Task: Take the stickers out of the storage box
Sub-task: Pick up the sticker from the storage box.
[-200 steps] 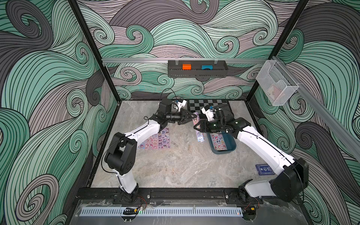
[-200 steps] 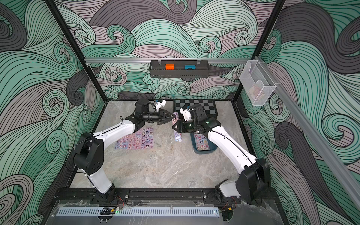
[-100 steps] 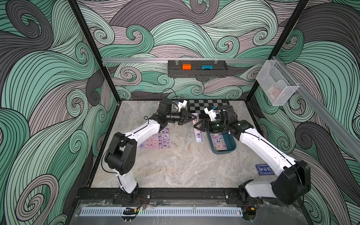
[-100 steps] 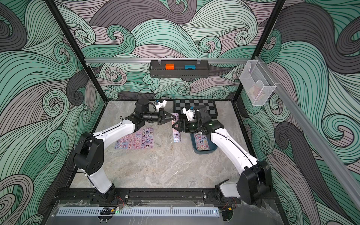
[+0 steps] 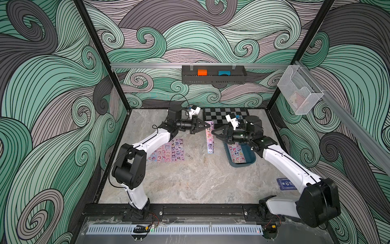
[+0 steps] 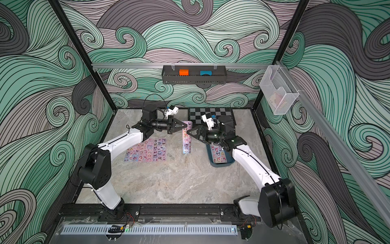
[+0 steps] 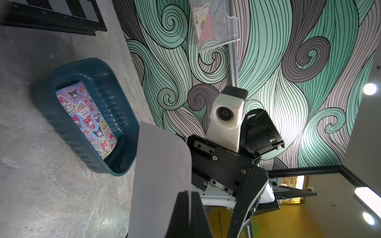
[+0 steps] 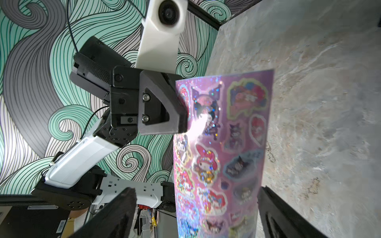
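I see both arms stretch inward, left gripper (image 5: 207,126) pinching a hanging purple sticker sheet (image 5: 210,138), right gripper (image 5: 213,132) spread beside it; marble tabletop (image 5: 190,181), swirl-patterned walls (image 5: 211,31).

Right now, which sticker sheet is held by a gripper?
The purple sheet pinched by the left gripper: it hangs upright. The other sheets lie flat, some on the table, one in the storage box.

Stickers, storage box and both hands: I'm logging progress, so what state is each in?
left hand: shut on held sticker sheet
right hand: open around that sheet, not gripping
held sticker sheet: hanging upright, outside the box
storage box: holds boxed sheet
boxed sheet: lying inside
laid-out sheets: flat, outside the box
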Controlling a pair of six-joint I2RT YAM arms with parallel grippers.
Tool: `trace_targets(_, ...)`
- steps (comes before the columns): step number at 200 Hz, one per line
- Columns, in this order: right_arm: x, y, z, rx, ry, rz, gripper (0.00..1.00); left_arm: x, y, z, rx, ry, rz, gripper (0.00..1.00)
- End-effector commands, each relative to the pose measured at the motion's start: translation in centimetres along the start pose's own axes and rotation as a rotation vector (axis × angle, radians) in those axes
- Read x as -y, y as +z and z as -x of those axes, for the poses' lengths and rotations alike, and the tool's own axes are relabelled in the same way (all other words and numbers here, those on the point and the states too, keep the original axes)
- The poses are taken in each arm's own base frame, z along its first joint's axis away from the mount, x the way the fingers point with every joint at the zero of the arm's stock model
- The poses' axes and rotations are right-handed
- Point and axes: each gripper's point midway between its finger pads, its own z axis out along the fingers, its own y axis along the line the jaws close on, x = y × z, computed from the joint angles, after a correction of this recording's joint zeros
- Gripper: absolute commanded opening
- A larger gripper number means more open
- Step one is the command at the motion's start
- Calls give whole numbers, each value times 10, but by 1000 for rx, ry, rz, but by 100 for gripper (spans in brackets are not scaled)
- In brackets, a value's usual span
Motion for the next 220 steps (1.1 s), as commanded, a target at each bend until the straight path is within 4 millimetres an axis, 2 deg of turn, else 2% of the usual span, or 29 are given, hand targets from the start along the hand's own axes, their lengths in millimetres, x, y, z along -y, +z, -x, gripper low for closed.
trace_targets(1,-17,6,7,-4,-17,99,96,64,-11,-3,-19,138,-95,0)
trace_targets(23,-22,10,7,-13,-8,140,96,77,-15,-7,-18,158,-104,0)
trace_targets(55,-36,16,4,-32,-33,175,97,82,-17,-8,-23,159,-108,0)
trace_targets(80,-54,19,1,-57,-53,235,96,73,-17,-7,-19,147,-87,0)
trace_targets(95,-58,17,0,-58,-59,233,96,66,-19,-4,-12,134,-70,0)
trace_targets(140,-59,5,-6,-58,-93,157,93,41,-28,3,24,104,1,0)
trace_targets(189,-57,1,-8,-65,-104,115,91,30,-33,5,30,98,23,0)
trace_targets(220,-41,-1,-9,-58,-107,7,87,27,-34,7,33,95,27,0)
